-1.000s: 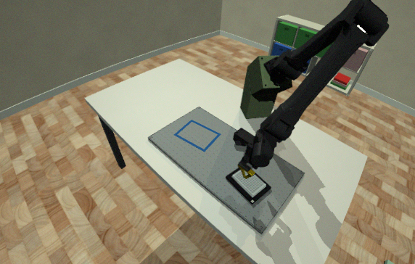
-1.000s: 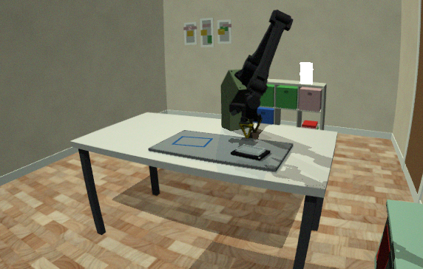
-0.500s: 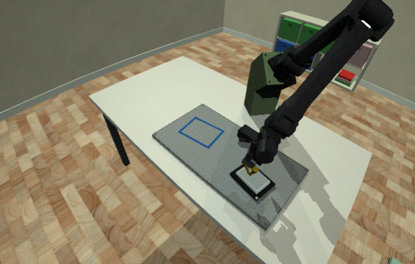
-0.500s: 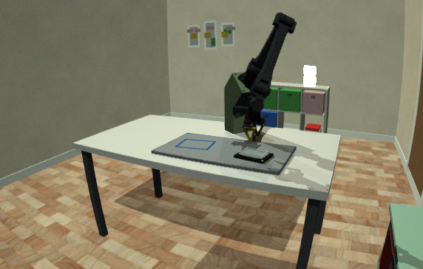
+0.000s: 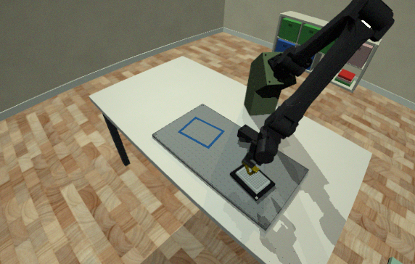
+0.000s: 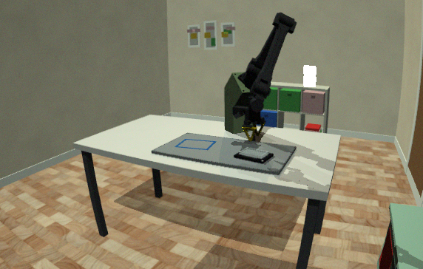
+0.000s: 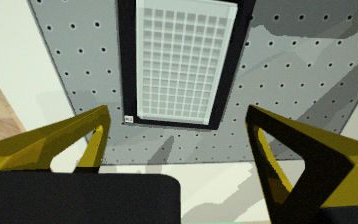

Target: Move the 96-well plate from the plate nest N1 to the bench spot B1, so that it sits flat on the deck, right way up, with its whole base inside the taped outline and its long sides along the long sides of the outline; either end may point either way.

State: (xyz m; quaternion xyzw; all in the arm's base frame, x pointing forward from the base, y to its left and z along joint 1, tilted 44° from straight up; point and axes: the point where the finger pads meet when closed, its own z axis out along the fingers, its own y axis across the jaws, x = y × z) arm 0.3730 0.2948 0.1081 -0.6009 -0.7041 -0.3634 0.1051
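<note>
The white 96-well plate [image 5: 252,180] sits flat in the black plate nest [image 5: 252,183] on the grey perforated deck [image 5: 227,159]. It also shows in the wrist view [image 7: 182,60] and in the exterior view [image 6: 254,154]. My gripper [image 5: 250,169] hangs open and empty a little above the plate's near end; its yellow fingers stand wide apart in the wrist view, with the plate ahead of them. In the exterior view the gripper [image 6: 251,134] is clearly above the plate. The blue taped outline [image 5: 201,132] lies at the deck's other end, empty.
A green box-shaped unit [image 5: 263,83] stands on the table behind the deck. A shelf with coloured bins [image 5: 321,40] is against the far wall. A small white label [image 7: 128,119] sits at the nest's corner.
</note>
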